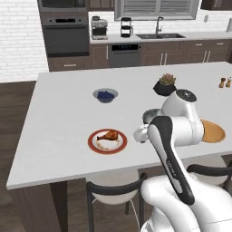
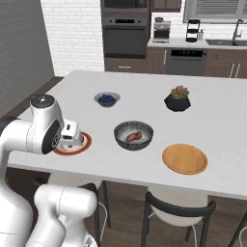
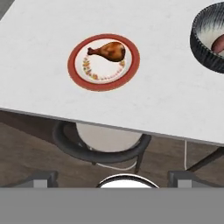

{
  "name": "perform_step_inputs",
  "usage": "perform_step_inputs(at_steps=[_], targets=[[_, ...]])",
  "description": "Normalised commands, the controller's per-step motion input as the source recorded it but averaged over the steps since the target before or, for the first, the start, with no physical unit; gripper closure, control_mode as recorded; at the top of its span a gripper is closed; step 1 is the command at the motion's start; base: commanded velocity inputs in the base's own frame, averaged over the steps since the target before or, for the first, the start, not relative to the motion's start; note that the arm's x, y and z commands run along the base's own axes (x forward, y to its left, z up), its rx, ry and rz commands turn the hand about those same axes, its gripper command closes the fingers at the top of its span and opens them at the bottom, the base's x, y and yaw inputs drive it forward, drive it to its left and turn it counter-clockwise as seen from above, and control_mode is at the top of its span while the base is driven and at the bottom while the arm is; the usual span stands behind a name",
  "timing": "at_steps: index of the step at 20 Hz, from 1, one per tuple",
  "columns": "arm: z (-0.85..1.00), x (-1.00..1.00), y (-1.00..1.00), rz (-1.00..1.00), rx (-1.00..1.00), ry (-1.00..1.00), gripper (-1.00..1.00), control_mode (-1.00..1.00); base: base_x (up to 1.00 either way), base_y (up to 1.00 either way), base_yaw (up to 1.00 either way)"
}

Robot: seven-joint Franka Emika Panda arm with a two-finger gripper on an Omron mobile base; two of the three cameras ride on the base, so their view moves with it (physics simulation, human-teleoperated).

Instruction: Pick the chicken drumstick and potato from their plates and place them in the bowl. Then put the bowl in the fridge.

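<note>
A wide white bench (image 1: 59,90) fills the middle of a kitchen with a white brick wall, dark cabinets, a built-in oven (image 1: 66,34) and a sink (image 1: 159,35) under a window. Dark chairs (image 3: 100,146) are tucked at its near edge.

In the hand view the end effector (image 3: 111,177) hangs off the bench's near edge; its fingertips sit wide apart with nothing between them. Ahead of it the chicken drumstick (image 3: 108,50) lies on the red-rimmed plate (image 3: 74,72). Off to the right is the bowl (image 3: 205,57), with the potato (image 3: 217,43) inside.

The right base view shows the bowl's contents plainly, and the bare wooden plate (image 2: 185,158) just to the right of it, a plant pot (image 2: 177,99) and a blueberry bowl (image 2: 106,99) farther back. In the left base view the arm covers most of the bowl, and two shakers (image 1: 224,82) show at the far right.
</note>
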Motion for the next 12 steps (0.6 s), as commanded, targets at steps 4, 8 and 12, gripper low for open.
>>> perform_step_inputs(at_steps=[4,8,12], targets=[[0.0,1.0,0.59,0.0,0.0,0.07,-1.0,-1.0,0.0,0.0,0.0],[0.0,0.96,0.36,0.16,-0.11,0.11,-1.0,-1.0,0.0,0.0,0.0],[-0.12,0.69,0.0,0.55,-0.12,0.0,-1.0,-1.0,0.0,0.0,0.0]])
